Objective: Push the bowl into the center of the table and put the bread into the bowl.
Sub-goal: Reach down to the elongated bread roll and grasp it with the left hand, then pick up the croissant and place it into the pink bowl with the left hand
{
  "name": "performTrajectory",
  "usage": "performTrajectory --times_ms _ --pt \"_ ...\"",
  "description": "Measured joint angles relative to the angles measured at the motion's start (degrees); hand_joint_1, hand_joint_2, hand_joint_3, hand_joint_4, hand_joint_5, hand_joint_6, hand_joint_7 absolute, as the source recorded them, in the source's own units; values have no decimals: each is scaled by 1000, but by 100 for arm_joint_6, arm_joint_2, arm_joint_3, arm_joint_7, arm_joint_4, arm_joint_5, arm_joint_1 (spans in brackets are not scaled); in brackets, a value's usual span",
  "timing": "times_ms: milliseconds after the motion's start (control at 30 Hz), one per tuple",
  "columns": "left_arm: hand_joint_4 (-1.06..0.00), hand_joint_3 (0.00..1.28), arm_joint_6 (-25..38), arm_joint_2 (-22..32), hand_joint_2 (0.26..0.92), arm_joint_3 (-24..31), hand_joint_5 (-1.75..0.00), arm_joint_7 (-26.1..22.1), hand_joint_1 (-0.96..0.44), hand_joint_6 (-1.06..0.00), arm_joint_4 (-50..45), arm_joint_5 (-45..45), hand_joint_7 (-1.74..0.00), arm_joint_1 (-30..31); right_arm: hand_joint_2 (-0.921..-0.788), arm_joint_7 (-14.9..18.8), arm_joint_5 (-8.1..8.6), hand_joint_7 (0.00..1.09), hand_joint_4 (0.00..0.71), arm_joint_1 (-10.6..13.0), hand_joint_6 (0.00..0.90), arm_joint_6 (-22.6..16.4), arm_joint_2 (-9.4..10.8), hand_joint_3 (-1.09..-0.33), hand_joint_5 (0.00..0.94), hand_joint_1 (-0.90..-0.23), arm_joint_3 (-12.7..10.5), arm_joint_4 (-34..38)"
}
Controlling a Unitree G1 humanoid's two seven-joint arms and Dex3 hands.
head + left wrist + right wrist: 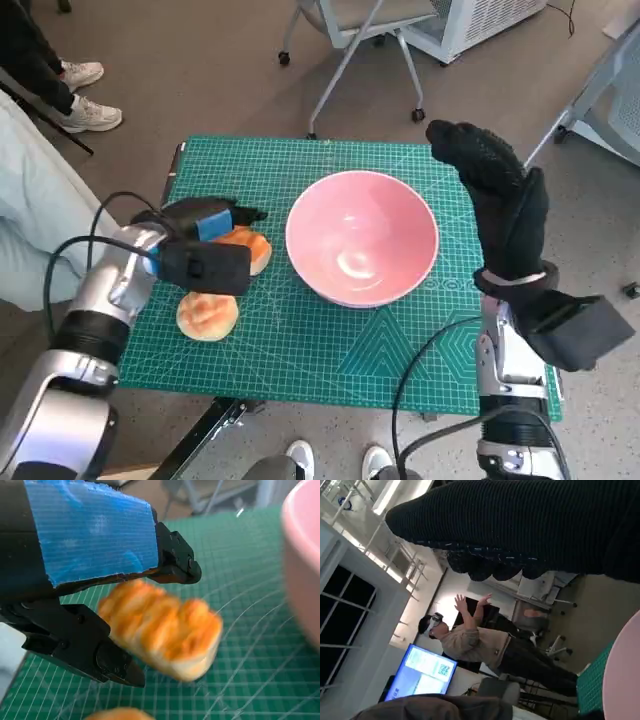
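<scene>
An indoor robotics lab or office test space. A small worktop covered by a green gridded cutting mat (330,330) stands on grey-brown carpet, with a wheeled office chair (350,40) and a white perforated cabinet (480,20) nearby. In the right wrist view, a person wearing a headset (470,640) raises both hands beside a lit blue monitor (422,672), under bright ceiling lights.
</scene>
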Motion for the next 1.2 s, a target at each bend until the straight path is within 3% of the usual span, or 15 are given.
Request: performTrajectory --times_ms 433,500,567,600,633,700,733,767,933,1200 --pt "-303 35 351 -252 816 -360 -18 166 109 -447 836 206 -14 -446 -921 -58 0 578 204 9 63 17 41 -778 2 -657 14 -21" --pt "-343 43 384 -298 829 -409 -21 215 104 -492 971 215 -24 -498 -921 -62 0 578 205 9 63 16 45 -779 2 -657 14 -19" --pt "-463 52 408 -341 851 -454 -40 280 100 -572 1095 234 -34 -543 -921 -64 -1 578 206 10 63 16 53 -779 2 -657 19 -19" --pt "-501 95 411 -361 876 -477 -507 323 192 -652 1145 241 -49 -562 -921 -64 -1 578 206 10 63 16 56 -779 2 -657 21 -19" --pt "-516 131 408 -375 892 -496 -817 373 251 -703 1183 250 -59 -574 -921 -65 -1 578 206 10 64 16 60 -779 2 -657 24 -19" --pt "-579 135 362 -386 906 -526 -1066 478 130 -620 1243 277 -583 -591 -921 -65 -1 578 206 10 64 16 65 -779 2 -657 27 -19" --pt "-591 136 305 -383 909 -528 -1121 531 104 -604 1250 280 -691 -591 -921 -65 -1 578 206 10 64 16 65 -779 2 -657 27 -19" --pt "-612 136 229 -377 915 -529 -1222 580 54 -577 1255 283 -908 -589 -921 -65 -1 578 207 11 64 16 64 -779 3 -657 25 -19" --pt "-624 128 -207 -272 919 -450 -1289 759 11 -573 1198 169 -1108 -574 -921 -65 0 578 211 13 64 15 64 -779 5 -659 25 -21" --pt "-677 83 -746 113 920 21 -1208 758 4 -611 374 -302 -1147 -328 -921 -64 2 578 217 39 65 11 66 -778 7 -661 28 -21"
